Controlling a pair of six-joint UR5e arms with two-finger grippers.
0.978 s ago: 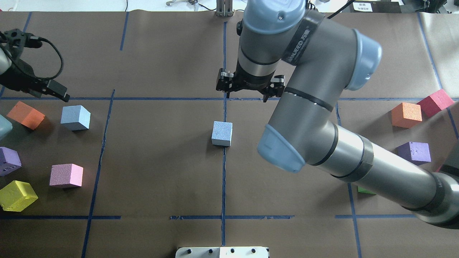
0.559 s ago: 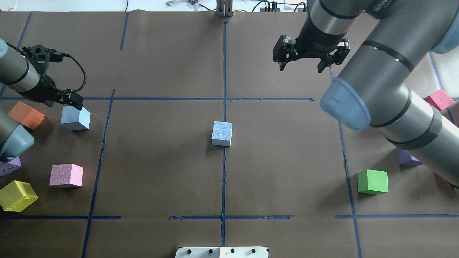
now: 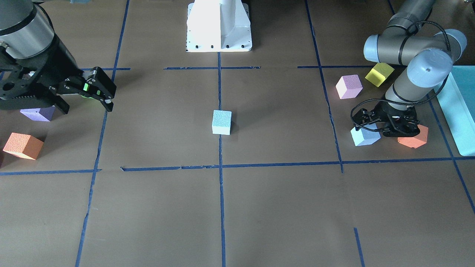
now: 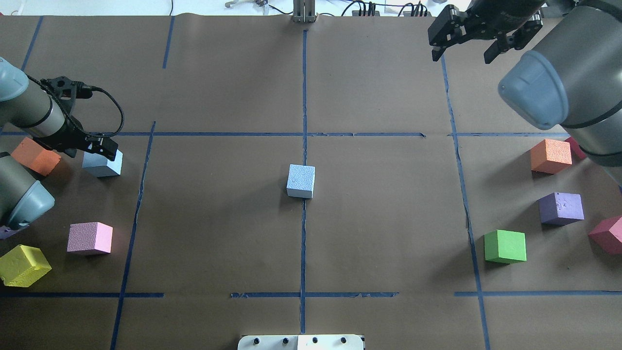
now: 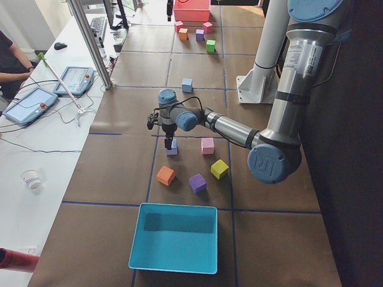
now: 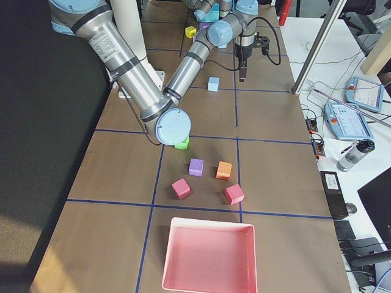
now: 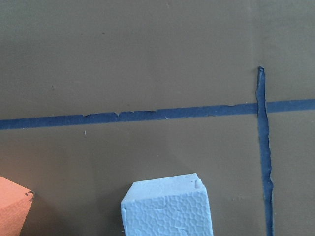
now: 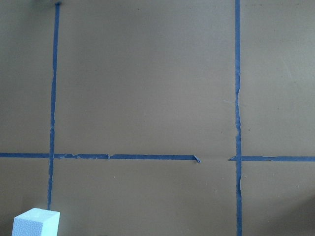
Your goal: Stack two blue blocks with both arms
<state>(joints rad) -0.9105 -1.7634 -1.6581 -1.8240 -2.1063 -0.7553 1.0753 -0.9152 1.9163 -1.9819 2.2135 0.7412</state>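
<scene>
Blue block at mid-worktop, square on the centre tape line, touched by nothing and well apart from both arms. Further out and off to the left, second blue block just beside an orange cube. Left claw low over that block's far top edge; its jaws stand wide open. Farthest back, on the right, right claw clear of the worktop, fingers spread wide, holding nothing.
</scene>
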